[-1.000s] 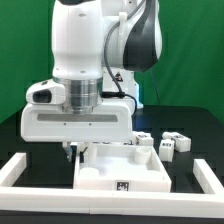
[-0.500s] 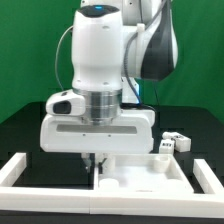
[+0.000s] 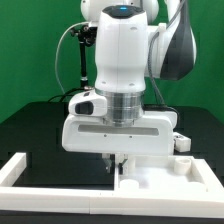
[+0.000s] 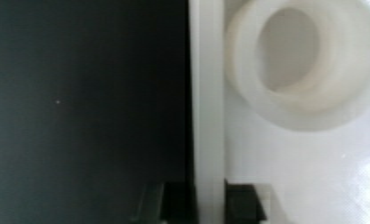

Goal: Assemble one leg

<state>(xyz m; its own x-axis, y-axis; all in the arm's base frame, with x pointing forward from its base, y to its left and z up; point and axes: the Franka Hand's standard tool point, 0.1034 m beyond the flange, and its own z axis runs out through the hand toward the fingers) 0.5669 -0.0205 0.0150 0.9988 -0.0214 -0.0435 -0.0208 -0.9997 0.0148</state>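
Observation:
My gripper stands low over the table, at the edge of the white square tabletop on the exterior view's left. In the wrist view the two dark fingers sit on either side of that thin white edge, so the gripper is shut on the tabletop. A round raised screw socket shows on the tabletop's face. A white leg part lies behind the tabletop at the exterior view's right, partly hidden by the hand.
A white raised border runs along the table's front and left side. The black table surface lies behind it. The arm's wide white hand blocks much of the middle.
The gripper and the tabletop have both slid toward the exterior view's right. The loose white parts at the right are now mostly hidden behind the hand.

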